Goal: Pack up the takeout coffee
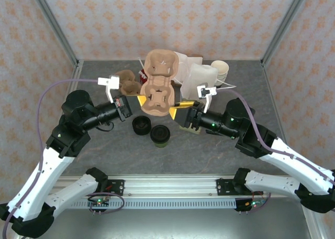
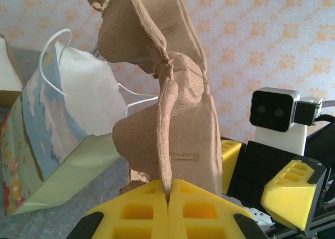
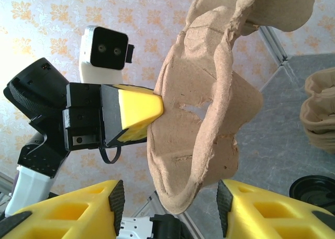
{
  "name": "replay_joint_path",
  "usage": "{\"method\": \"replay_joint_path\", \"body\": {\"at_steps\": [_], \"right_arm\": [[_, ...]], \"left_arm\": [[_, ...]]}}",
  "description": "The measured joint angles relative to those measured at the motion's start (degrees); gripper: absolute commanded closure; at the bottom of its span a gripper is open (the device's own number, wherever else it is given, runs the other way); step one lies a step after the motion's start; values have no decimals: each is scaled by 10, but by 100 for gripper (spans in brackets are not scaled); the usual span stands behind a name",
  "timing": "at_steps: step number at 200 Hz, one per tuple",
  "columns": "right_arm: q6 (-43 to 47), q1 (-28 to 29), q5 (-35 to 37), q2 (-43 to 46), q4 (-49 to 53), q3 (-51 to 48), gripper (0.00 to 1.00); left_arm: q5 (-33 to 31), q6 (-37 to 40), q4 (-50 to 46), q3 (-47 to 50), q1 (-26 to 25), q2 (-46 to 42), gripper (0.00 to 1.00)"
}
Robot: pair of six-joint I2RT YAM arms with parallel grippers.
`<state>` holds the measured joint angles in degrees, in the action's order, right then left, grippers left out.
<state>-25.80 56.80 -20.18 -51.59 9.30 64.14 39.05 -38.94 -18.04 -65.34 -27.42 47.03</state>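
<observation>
Where the two arms meet above the grey table (image 1: 104, 155), one brown pulp cup carrier (image 1: 158, 89) hangs in the air between them, tilted on edge. The left gripper (image 1: 140, 100) is pinched tight on its rim; in the left wrist view the two yellow fingers (image 2: 136, 210) press together with the carrier's (image 2: 172, 118) thin edge caught between them. The right gripper (image 1: 177, 107) is spread wide. In its own wrist view its fingers (image 3: 68, 213) stand well apart at the bottom, and the carrier's (image 3: 204, 118) lower rim dips between them without being clamped.

The takeout coffee (image 1: 160, 136), one olive-green cup under a round black lid, stands upright on the table below the carrier, between the two arms and gripped by neither. Just to its left sits one squat pile of black lids (image 1: 141, 126).

At the back of the table are one nested stack of pale cups (image 1: 220, 70), a white paper bag (image 1: 201, 77) and a pile of further brown carriers (image 1: 125, 82).

The left wrist view shows a bag (image 2: 52, 144) with white handles and a side panel printed in blue, green and red; any lettering on it is too blurred to read. The carrier and the cup show no legible mark.
</observation>
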Motion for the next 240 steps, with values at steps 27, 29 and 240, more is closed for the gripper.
{"method": "replay_joint_path", "body": {"at_steps": [27,29,240], "right_arm": [[0,0,0,0,0,0,53],[0,0,0,0,0,0,53],[-25,-2,144,47,263,100,100]], "left_arm": [[5,0,8,0,-8,4,95],[6,0,8,0,-9,4,95],[-72,340,-261,-330,-54,137,40]]}}
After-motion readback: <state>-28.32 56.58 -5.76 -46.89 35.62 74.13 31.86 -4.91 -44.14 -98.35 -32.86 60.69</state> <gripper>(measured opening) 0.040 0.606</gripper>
